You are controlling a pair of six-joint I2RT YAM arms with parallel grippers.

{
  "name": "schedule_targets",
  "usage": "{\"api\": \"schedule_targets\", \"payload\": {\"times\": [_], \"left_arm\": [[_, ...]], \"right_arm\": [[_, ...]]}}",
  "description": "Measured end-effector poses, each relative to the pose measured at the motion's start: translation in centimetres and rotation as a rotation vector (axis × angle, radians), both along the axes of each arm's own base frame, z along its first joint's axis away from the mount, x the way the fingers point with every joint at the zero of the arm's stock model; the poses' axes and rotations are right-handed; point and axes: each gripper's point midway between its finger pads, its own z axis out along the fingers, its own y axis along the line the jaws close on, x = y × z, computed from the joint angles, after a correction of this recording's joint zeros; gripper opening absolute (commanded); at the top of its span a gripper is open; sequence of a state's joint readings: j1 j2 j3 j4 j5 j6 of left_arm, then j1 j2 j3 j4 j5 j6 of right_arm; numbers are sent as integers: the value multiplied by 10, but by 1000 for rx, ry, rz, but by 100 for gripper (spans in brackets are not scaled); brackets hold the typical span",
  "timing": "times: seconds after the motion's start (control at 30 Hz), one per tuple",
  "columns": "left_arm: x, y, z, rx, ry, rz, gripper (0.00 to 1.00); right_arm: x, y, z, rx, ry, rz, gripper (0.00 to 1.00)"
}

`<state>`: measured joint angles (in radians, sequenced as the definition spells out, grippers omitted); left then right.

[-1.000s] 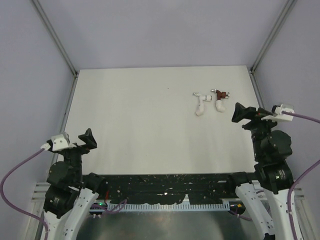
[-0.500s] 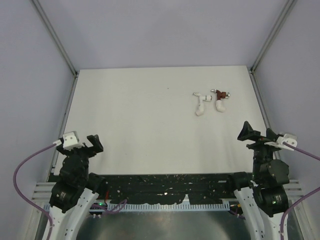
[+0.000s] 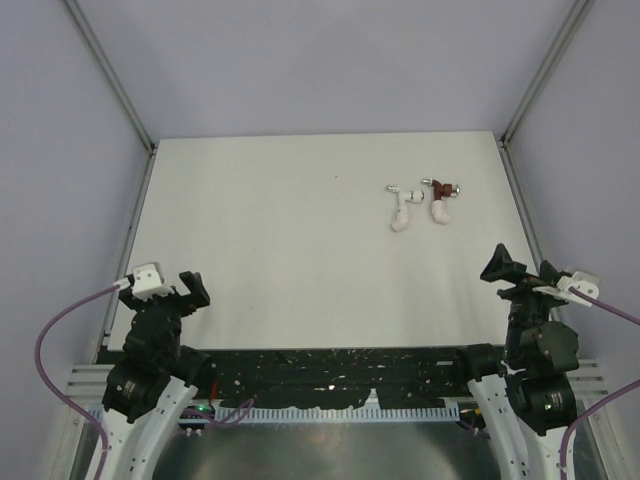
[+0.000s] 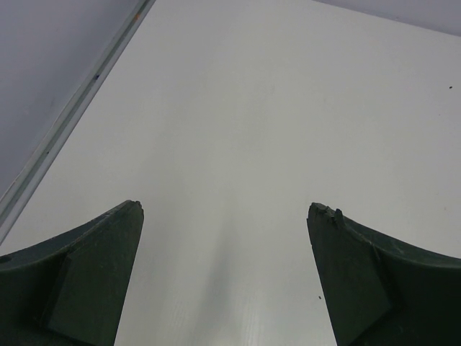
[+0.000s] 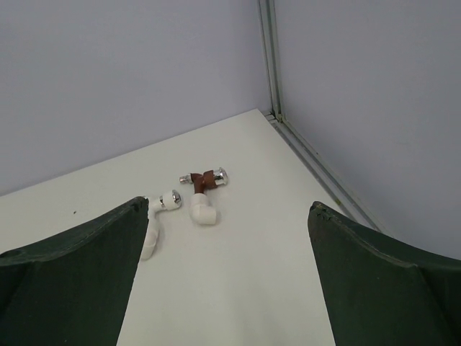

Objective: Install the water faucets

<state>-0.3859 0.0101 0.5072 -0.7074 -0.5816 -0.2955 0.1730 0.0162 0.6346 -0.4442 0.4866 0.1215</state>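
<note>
Two faucets are being shown lying on the table, toward its far right, well apart from both grippers. The white faucet is being seen just left of the red faucet, near it but apart, each with its metal parts toward the far edge. In the right wrist view the red faucet is being shown with a shiny cap at either end of its crossbar and a white elbow touching its near side; whether the two are joined cannot be told. The white faucet is appearing there just beside the edge of one finger. The left gripper is being held over the near left part of the table, its jaws spread wide and gripping nothing; in its wrist view only bare table surface is being framed between the fingers. The right gripper is being held near the table's near right edge, likewise wide apart and empty, and both faucets are being framed in the gap between its fingers.
</note>
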Motion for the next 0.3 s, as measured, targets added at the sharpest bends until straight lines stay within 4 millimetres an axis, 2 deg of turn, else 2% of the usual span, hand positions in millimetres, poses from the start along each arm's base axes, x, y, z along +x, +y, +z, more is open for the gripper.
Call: {"api": "schedule_targets", "payload": {"times": [0.3], "left_arm": [[1, -3, 1, 8, -2, -19, 100]], "right_arm": [[-1, -2, -1, -2, 3, -12, 95]]}}
